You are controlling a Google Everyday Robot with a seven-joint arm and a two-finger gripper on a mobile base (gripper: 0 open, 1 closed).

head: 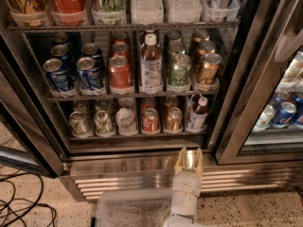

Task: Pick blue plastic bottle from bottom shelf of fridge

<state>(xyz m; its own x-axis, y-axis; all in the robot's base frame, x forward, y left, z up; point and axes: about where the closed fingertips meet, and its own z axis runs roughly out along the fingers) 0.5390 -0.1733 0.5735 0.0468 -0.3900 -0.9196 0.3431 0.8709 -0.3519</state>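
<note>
- Right now your gripper hangs low before the steel grille base of the fridge, its fingers apart and holding nothing.
- Just above it, slightly to its right, the blue plastic bottle stands upright at the right end of the bottom shelf.
- Farther left of the gripper, cans fill the other lanes.

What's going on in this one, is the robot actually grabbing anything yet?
Not yet. The robot's gripper hovers low in front of the fridge, level with the steel grille base and below the bottom shelf. Its fingers are apart and hold nothing. The blue plastic bottle stands upright at the right end of that shelf, beside the cans, untouched, just above and slightly right of the gripper.
</note>
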